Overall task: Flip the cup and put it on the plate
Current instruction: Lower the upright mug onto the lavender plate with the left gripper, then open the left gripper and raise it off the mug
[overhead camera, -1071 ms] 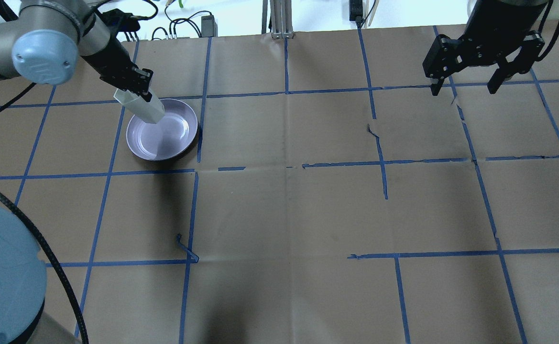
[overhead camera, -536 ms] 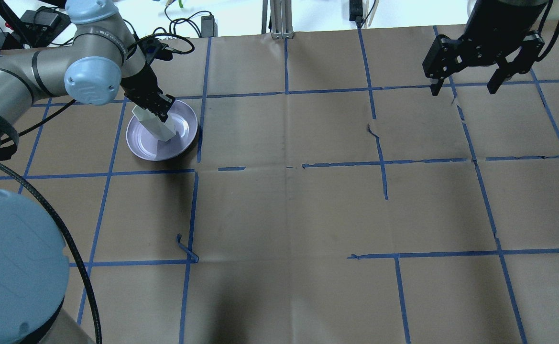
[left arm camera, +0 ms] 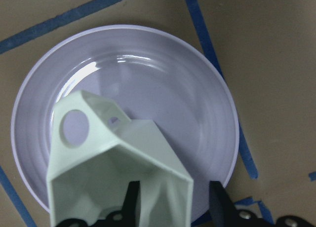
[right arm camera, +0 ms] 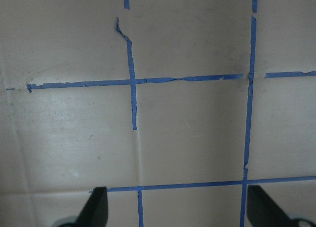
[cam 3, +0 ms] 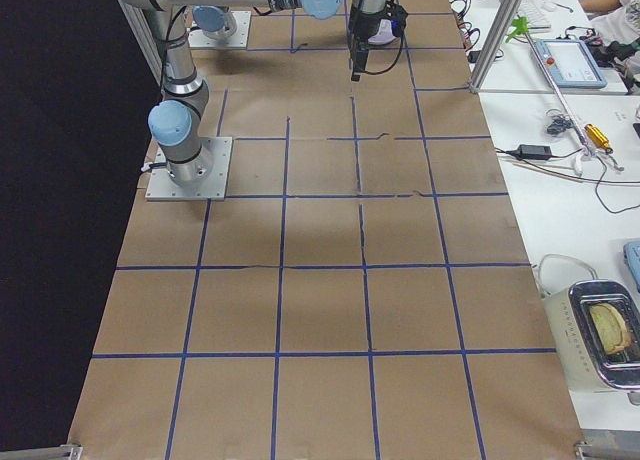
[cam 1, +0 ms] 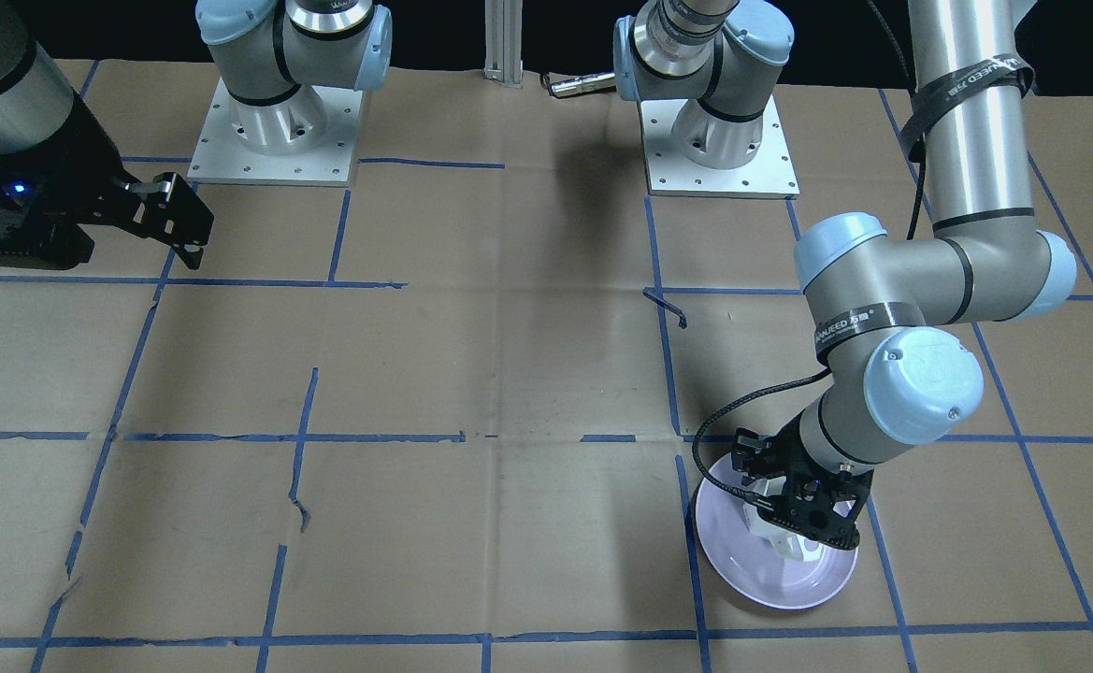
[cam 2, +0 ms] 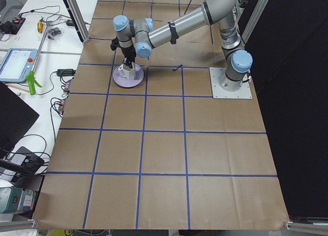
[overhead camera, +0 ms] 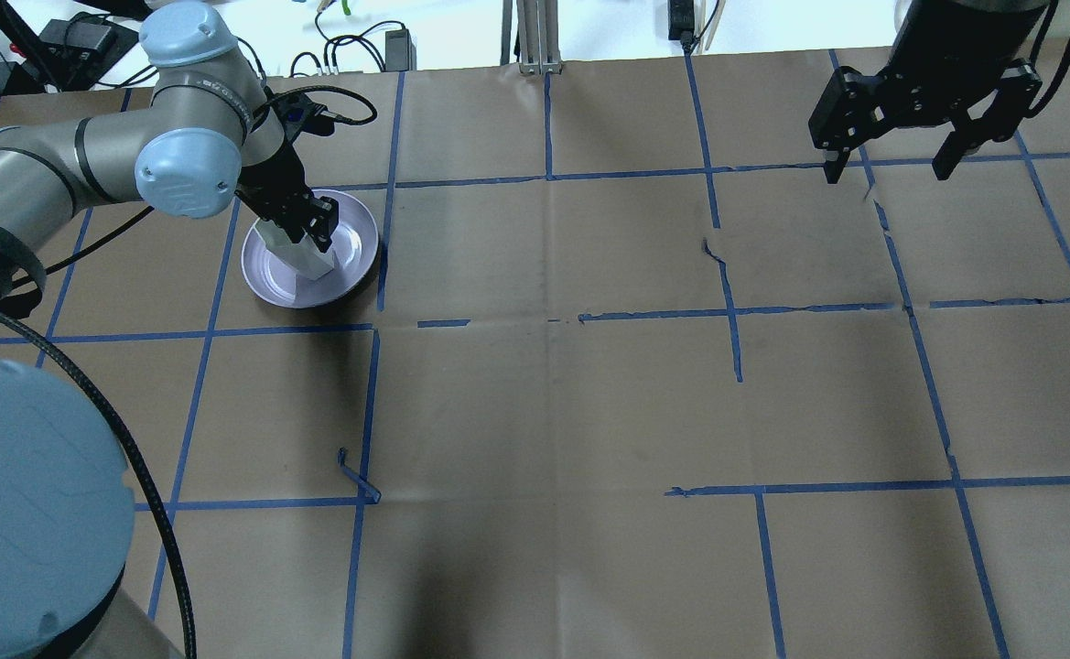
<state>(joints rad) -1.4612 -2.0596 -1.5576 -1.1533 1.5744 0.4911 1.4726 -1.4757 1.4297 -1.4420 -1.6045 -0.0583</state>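
The pale lavender plate [overhead camera: 269, 279] lies on the table's far left; it also shows in the front-facing view [cam 1: 742, 570] and the left wrist view [left arm camera: 163, 74]. My left gripper [overhead camera: 304, 222] is opening on the wall of the white faceted cup [overhead camera: 308, 261], one finger inside and one outside. The cup [left arm camera: 118, 158] is tilted over the plate's middle, its mouth toward the wrist camera and its handle [left arm camera: 74, 126] to one side. I cannot tell whether its base touches the plate. My right gripper [overhead camera: 887, 169] is open and empty, far off at the back right.
Brown paper with blue tape grid lines covers the table [overhead camera: 553, 403]. Cables and a power brick [overhead camera: 397, 46] lie past the far edge. The right wrist view shows only paper and tape beneath the open fingers [right arm camera: 96, 207].
My left arm has swung in and brought the cup down from the plate's far-left rim to over its middle. The right arm has not moved.
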